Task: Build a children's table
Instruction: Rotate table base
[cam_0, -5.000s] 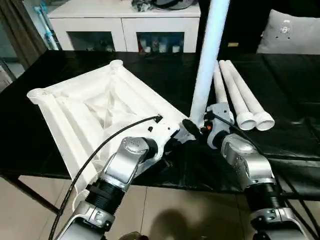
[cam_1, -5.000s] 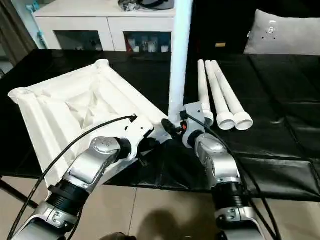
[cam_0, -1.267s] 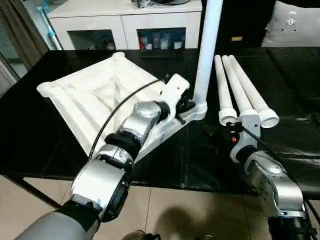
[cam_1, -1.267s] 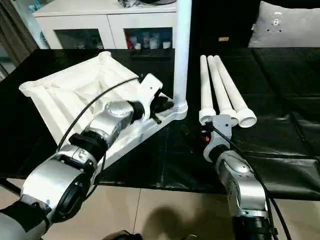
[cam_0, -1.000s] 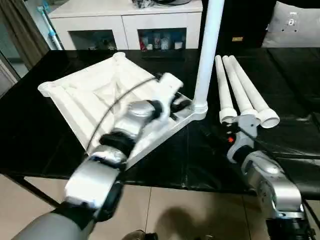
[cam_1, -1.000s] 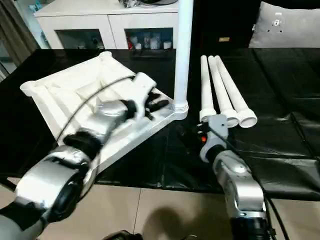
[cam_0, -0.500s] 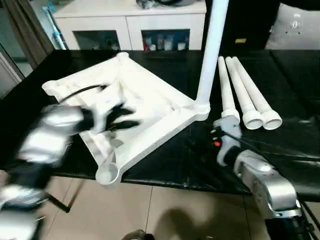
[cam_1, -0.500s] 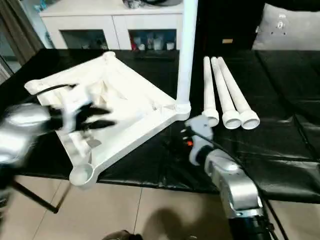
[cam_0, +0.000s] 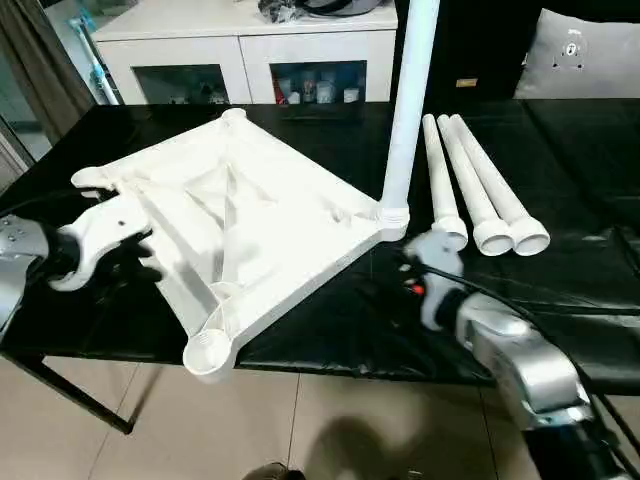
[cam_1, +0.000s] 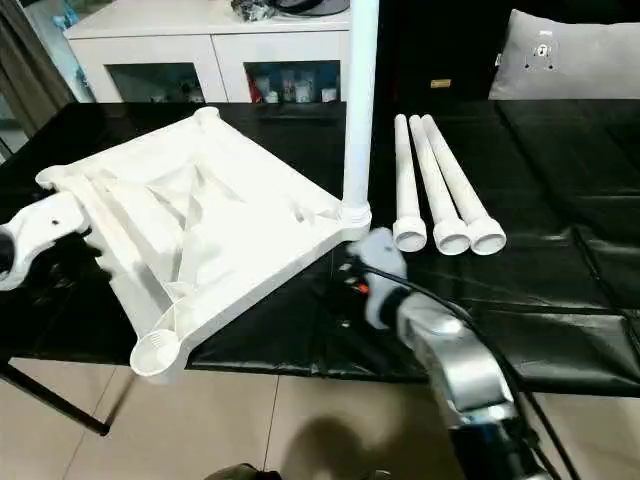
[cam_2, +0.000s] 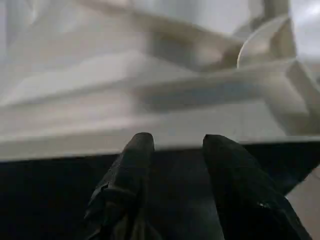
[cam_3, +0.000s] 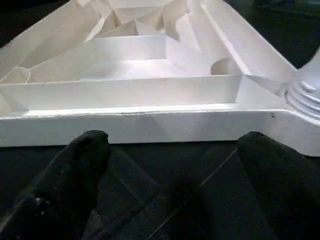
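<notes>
The white table top (cam_0: 250, 215) lies upside down on the black work table, ribs and corner sockets facing up. One white leg (cam_0: 405, 110) stands upright in its right corner socket. Three more legs (cam_0: 470, 185) lie side by side to the right. My left gripper (cam_2: 175, 147) is open, low beside the top's left edge, with nothing between its fingers (cam_2: 137, 150). My right gripper (cam_3: 175, 150) is open wide, just in front of the top's near-right side, close to the upright leg's base (cam_3: 305, 95).
The black-covered work table (cam_0: 590, 210) ends just in front of me, with tiled floor below. The top's near corner socket (cam_0: 207, 352) hangs over that front edge. A white cabinet (cam_0: 250, 50) and a grey cushion (cam_0: 590, 55) stand behind the table.
My left arm has swung off the top's near-right corner, across to its left edge, uncovering the near socket. My right gripper has moved left toward the corner with the upright leg.
</notes>
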